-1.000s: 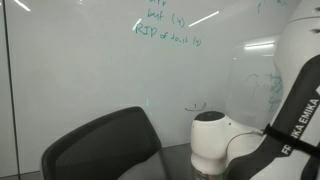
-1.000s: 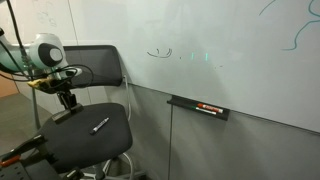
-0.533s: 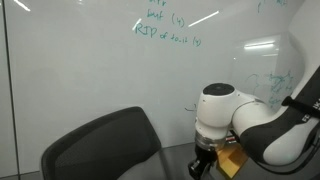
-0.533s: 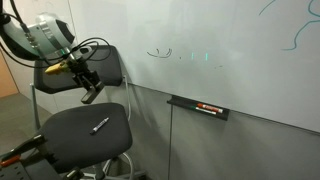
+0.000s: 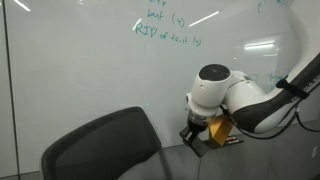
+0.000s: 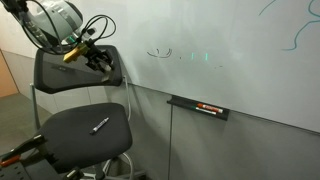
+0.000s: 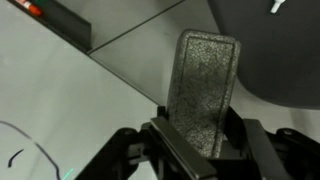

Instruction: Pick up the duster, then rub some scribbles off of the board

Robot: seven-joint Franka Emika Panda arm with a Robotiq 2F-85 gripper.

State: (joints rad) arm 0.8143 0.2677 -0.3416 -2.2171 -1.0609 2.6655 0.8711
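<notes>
Watch the chair (image 6: 62, 78) first. Its back stands well left of the scribbles (image 6: 160, 52) and just beneath your arm, so a low swing could clip it. I judge that the nearest hazard.

The pincer (image 6: 98, 62) hangs left of the scribbles, at about their height and apart from the board (image 6: 240, 40). It is clamped shut on the duster (image 7: 208, 90), which juts out between the fingers in the wrist view. The grip looks to sit near one end of it. Press too hard or at a slant and the duster could twist or slip out. Meet the board with an edge instead of the flat face and you would smear, not wipe.

Right of the scribbles and lower down sits the tray (image 6: 198, 106). A long stroke that drifts downward could knock it. Larger handwriting (image 5: 165, 35) sits higher on the board, so keep the strokes short.

The duster shows a grey, speckled, felt-like face, oblong with rounded corners. The scribbles are a dark mark, a shallow upturned arc with a short tick beside it. In the wrist view only part of the curve shows.
</notes>
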